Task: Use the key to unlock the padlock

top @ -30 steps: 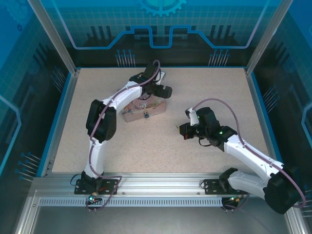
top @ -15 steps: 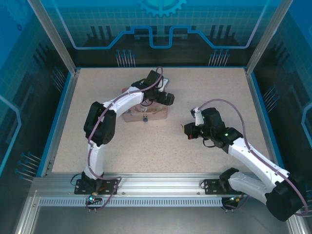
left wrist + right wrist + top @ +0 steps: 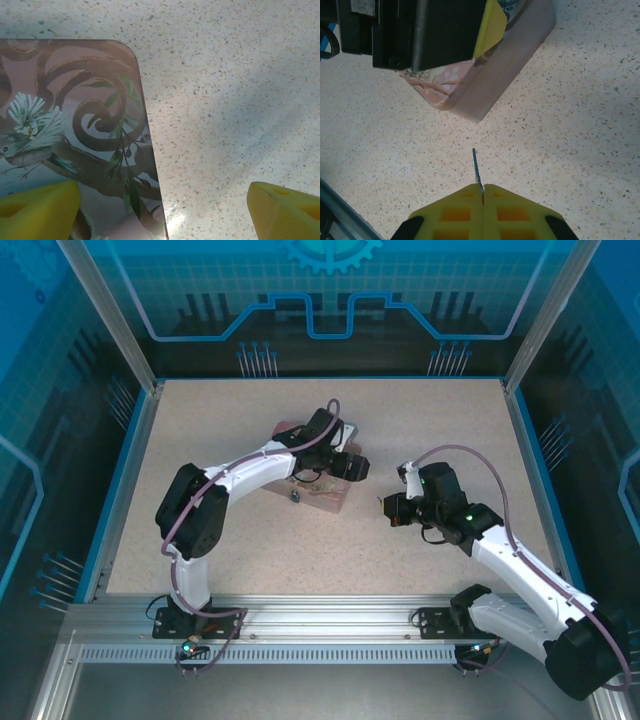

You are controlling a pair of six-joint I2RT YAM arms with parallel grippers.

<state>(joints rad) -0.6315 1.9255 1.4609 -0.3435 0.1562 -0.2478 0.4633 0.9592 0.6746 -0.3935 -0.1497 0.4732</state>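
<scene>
Key (image 3: 478, 170) is held pinched between the tips of the right fingers (image 3: 451, 212), which are pressed fully together. Its thin blade juts out ahead of them over bare tabletop (image 3: 580, 125), pointed toward the tin (image 3: 490, 87) but apart from it. The left fingers (image 3: 37, 210) are spread wide with nothing gripped. One is seen over the tin's lid and the other over the tabletop just beside it, with the lid's edge lying between them. The tin is closed, its lid painted with a bird and curling branches, so its contents cannot be told. The padlock (image 3: 296, 497) is seen from above as a small dark speck at the tin's near side, beneath the left arm. Whether it is locked cannot be told. The right fingers are placed to the tin's right, near it.
</scene>
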